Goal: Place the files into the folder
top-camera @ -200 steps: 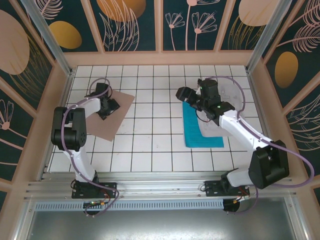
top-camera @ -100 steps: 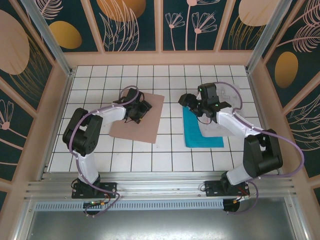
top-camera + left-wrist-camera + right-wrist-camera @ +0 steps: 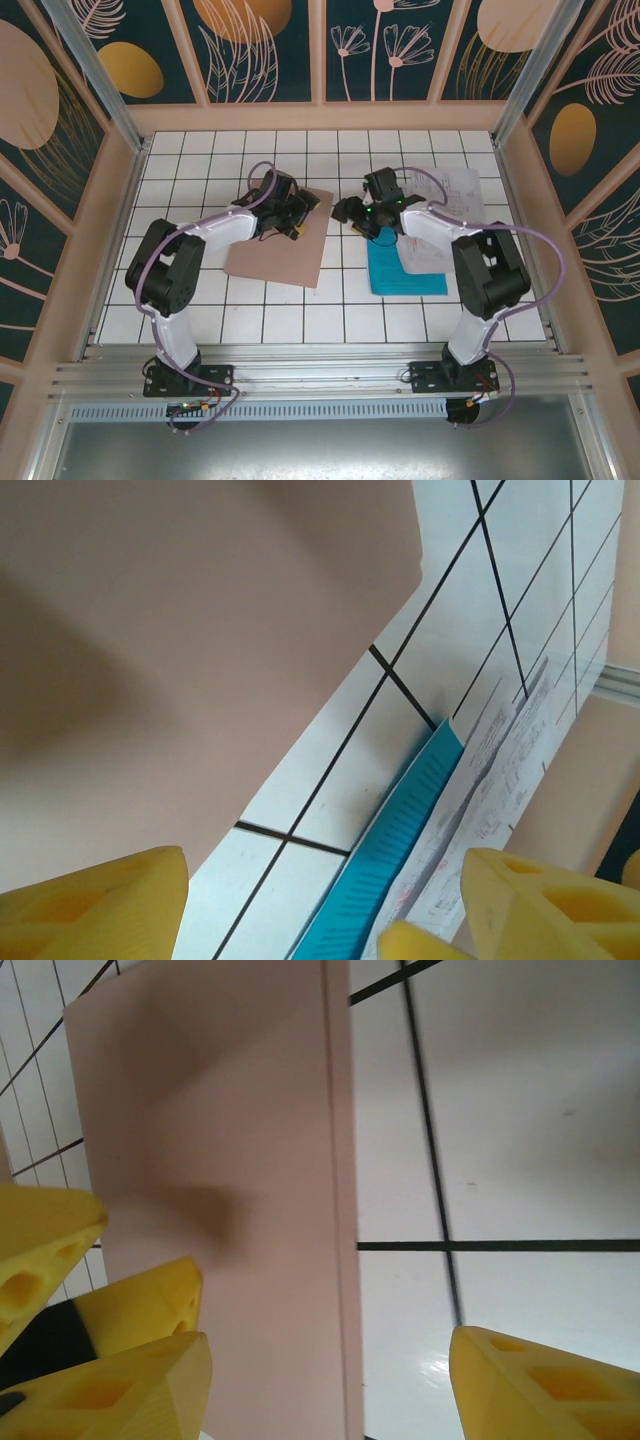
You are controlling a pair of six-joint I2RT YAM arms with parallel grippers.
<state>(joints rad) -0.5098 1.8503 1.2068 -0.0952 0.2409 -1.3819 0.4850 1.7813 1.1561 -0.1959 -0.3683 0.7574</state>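
Two claws hang close together over the middle of the white tiled tabletop (image 3: pixel 300 320). Nearest, on the right, lies the printed teal-blue rectangular sheet (image 3: pixel 390 275), with a white printed paper sheet (image 3: pixel 428 255) overlapping its far right part. To its left, apart from it, the pinkish-brown card folder (image 3: pixel 272 250) lies flat. The left claw (image 3: pixel 298 215) is over the folder's far right corner, yellow fingers (image 3: pixel 90 900) spread and gripping nothing. The right claw (image 3: pixel 343 213) sits between folder and teal sheet, likewise released. Farther back lies another white sheet (image 3: pixel 458 188). Its black print is too small to read.
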